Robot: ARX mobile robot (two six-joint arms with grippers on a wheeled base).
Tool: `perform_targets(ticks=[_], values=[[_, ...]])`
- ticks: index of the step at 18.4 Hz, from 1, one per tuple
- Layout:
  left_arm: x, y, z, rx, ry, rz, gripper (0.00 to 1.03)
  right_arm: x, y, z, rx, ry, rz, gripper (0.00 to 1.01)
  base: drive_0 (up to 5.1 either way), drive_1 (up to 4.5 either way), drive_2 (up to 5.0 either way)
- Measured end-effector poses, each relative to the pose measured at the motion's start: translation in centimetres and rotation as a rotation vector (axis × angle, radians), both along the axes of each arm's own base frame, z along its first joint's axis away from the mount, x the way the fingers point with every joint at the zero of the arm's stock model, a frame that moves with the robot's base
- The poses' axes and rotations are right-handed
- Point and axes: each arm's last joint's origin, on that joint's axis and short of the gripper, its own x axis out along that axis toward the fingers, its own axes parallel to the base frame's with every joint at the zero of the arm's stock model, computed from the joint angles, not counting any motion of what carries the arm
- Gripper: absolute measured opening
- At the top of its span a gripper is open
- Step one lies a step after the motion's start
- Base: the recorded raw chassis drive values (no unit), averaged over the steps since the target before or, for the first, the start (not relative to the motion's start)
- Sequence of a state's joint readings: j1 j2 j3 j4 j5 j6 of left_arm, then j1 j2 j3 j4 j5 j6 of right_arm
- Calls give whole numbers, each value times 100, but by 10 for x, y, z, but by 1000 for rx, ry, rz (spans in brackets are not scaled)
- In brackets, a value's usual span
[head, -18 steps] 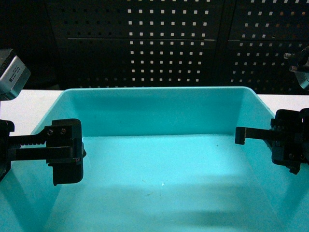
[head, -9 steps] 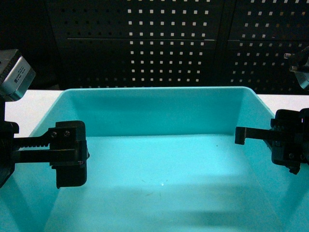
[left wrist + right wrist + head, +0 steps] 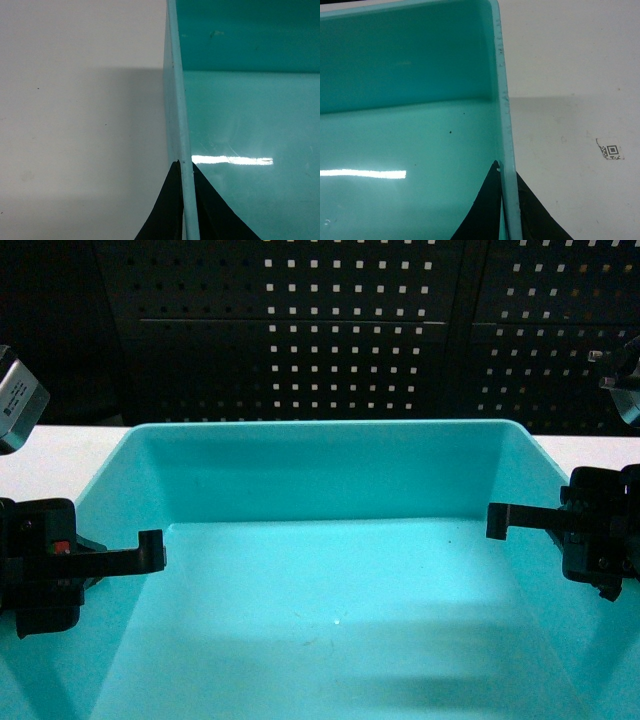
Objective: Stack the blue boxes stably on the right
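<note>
One blue box, a turquoise tub (image 3: 320, 472), fills the head view, and nothing lies inside it. My left gripper (image 3: 118, 558) straddles its left wall: in the left wrist view the black fingertips (image 3: 172, 200) press on both sides of the thin rim (image 3: 176, 100). My right gripper (image 3: 535, 525) straddles the right wall the same way. In the right wrist view one finger (image 3: 487, 210) is inside the tub and the other is outside, tight against the rim (image 3: 503, 100). Both grippers are shut on the tub's walls.
The tub rests on a white table (image 3: 60, 455) that shows on both sides of it. A black perforated panel (image 3: 340, 330) stands right behind the table. A small square code sticker (image 3: 611, 150) lies on the table to the right of the tub.
My left gripper has moved left from inside the tub to its left wall and now clamps the rim. The right gripper and the tub have not moved.
</note>
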State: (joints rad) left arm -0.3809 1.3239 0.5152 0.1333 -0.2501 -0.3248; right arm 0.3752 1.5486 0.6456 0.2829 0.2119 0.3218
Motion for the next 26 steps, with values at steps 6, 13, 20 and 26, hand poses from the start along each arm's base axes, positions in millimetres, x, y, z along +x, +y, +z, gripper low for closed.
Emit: perform_targets(ticks=[6,13,20,26], values=[[-4,2,-1,52,-67,-18,2,0,1,0,5,2,-3,2,0,0,0],[-4,2,-1,68,-70,-27,2,0,1,0,6,1,-5,2,0,0,0],[-4,2,-1,68,-71,-27,2,0,1,0,7,1,-5,2,0,0,0],[13,-9,16,71,-76,-37,2,10,4,17,-12,35,-15,2,0,0,0]])
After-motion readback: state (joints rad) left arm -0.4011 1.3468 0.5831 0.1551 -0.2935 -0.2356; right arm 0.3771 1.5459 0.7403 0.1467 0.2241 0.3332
